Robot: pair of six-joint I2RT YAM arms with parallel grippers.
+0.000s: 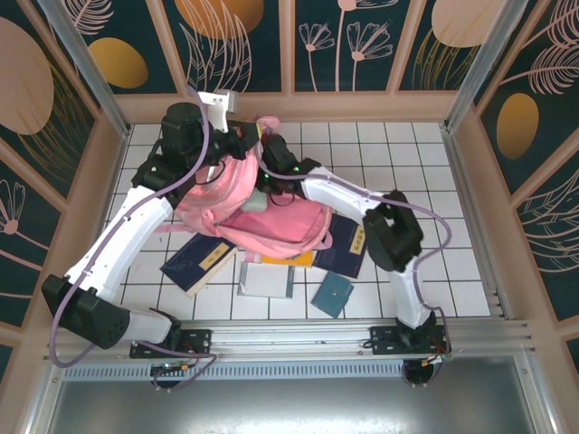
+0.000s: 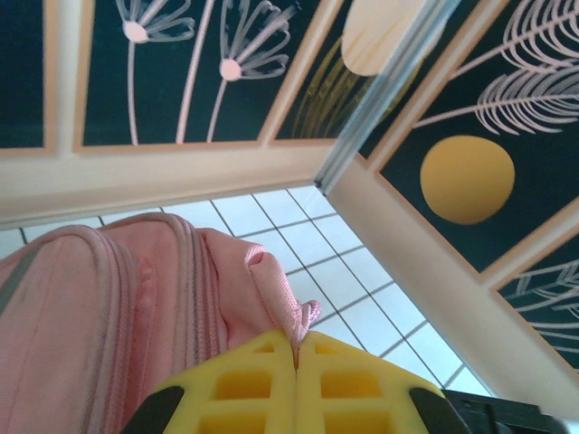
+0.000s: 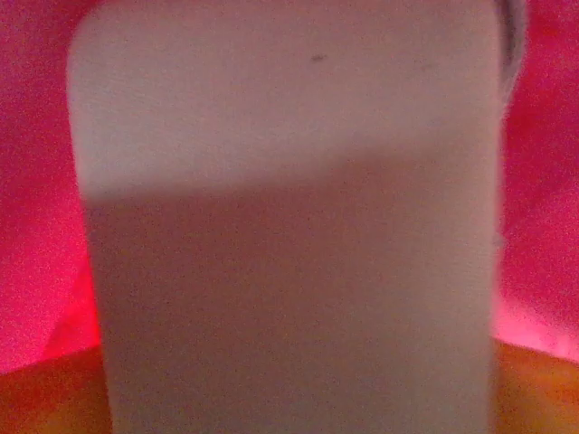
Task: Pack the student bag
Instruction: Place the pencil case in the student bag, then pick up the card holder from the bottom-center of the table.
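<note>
Bright, even overhead light; blurred pink-lit close-up.

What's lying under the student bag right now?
Poking out from beneath the student bag: a dark blue book, an orange one and a navy book. Whatever lies further under the fabric is covered.

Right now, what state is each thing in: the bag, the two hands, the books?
student bag: open, one edge lifted.
left hand: shut, pinching the bag's fabric.
right hand: inside the bag's opening, fingers hidden.
dark blue book: closed, lying flat.
teal notebook: closed, lying flat.
</note>
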